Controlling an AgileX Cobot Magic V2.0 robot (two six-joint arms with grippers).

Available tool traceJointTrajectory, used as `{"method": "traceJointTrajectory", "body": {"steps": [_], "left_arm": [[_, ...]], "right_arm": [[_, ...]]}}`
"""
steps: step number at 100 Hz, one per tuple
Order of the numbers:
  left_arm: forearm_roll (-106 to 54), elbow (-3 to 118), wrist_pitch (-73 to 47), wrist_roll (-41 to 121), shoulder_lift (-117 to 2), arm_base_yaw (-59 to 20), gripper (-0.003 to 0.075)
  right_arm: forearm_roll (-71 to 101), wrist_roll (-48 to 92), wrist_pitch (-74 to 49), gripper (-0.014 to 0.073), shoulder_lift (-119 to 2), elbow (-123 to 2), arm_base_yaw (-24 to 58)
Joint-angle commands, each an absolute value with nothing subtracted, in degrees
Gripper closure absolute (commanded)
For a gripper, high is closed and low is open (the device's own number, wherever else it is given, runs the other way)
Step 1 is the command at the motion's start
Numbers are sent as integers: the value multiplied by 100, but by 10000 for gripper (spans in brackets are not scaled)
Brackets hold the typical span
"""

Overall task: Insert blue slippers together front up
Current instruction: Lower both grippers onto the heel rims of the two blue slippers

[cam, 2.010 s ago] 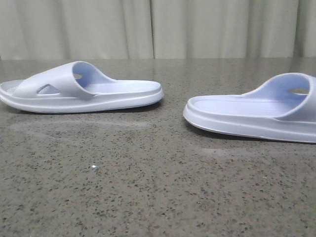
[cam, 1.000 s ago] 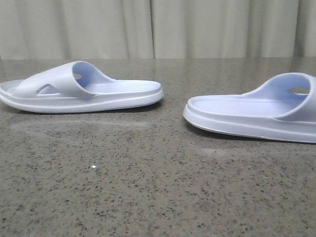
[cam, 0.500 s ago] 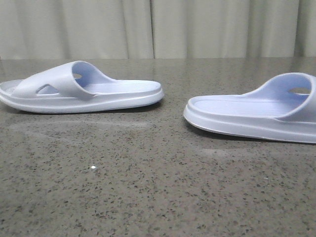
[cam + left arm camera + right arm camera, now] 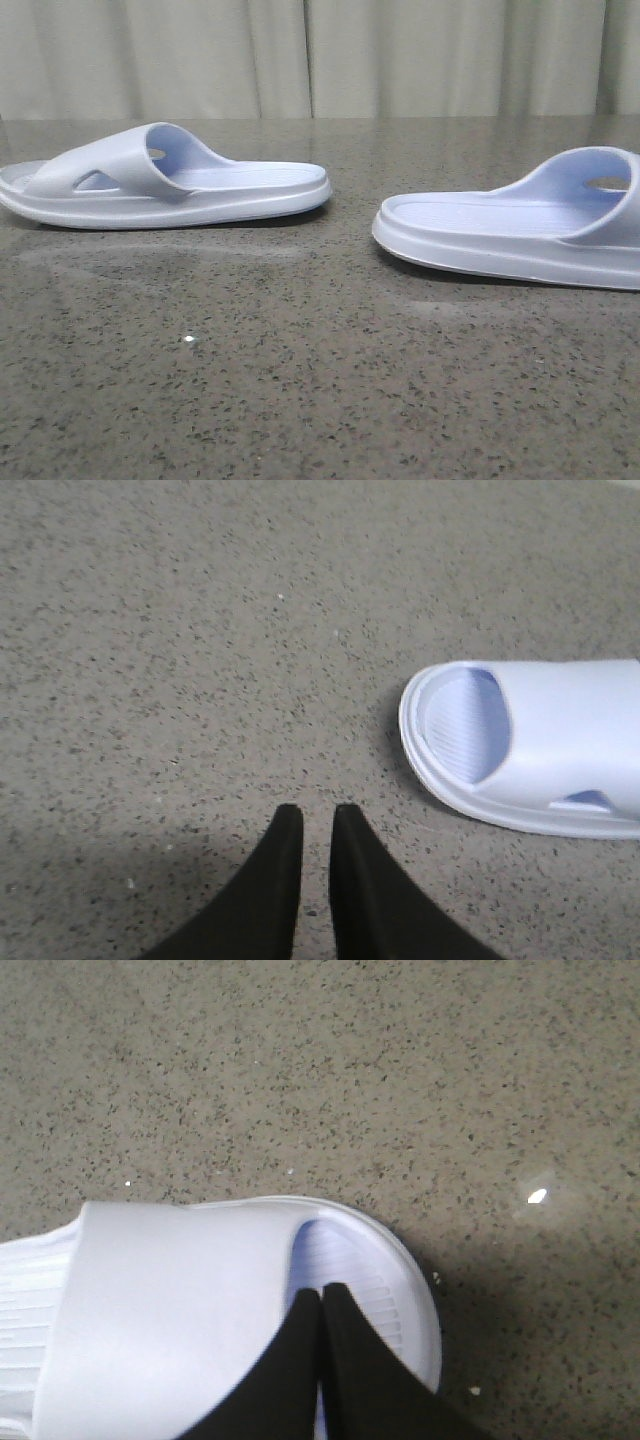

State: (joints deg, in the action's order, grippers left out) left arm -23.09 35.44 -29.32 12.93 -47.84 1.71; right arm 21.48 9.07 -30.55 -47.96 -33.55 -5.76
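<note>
Two pale lavender-blue slippers lie flat, sole down, on the speckled grey table (image 4: 300, 380). The left slipper (image 4: 170, 185) has its heel toward the middle, and so does the right slipper (image 4: 500, 230), which runs off the right edge. Neither gripper shows in the front view. My left gripper (image 4: 317, 810) is empty with only a narrow gap between its fingers, over bare table beside the left slipper's toe end (image 4: 540, 750). My right gripper (image 4: 321, 1288) is shut and empty, its tips over the right slipper's toe end (image 4: 180, 1300), at the strap's front edge. I cannot tell if it touches.
A pale curtain (image 4: 320, 55) hangs behind the table's far edge. A gap of bare table separates the two heels in the front view. A small white speck (image 4: 189, 340) lies on the table nearer the front.
</note>
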Motion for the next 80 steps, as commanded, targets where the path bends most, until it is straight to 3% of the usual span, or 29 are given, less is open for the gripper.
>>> {"method": "traceJointTrajectory", "body": {"steps": [1, 16, 23, 59, 80], "left_arm": [[-2992, 3846, -2853, 1829, -5062, 187, 613], [-4027, 3884, -2922, 2616, -5369, 187, 353], [-4319, 3883, -2935, 2820, -5416, 187, 276], [-4440, 3883, -3019, 2998, -5416, 187, 267], [-4646, 3883, -3095, 3197, -5416, 187, 267]], "right_arm": [[1993, 995, -3006, 587, -4800, -3618, -620], [1944, 995, -3082, 301, -4826, -3619, -620], [1888, 995, -3097, 239, -4880, -3619, -620], [2045, 1175, -3256, 243, -5436, -3619, -1213], [3385, 2405, -3468, 243, -5868, -3627, -1625]]}}
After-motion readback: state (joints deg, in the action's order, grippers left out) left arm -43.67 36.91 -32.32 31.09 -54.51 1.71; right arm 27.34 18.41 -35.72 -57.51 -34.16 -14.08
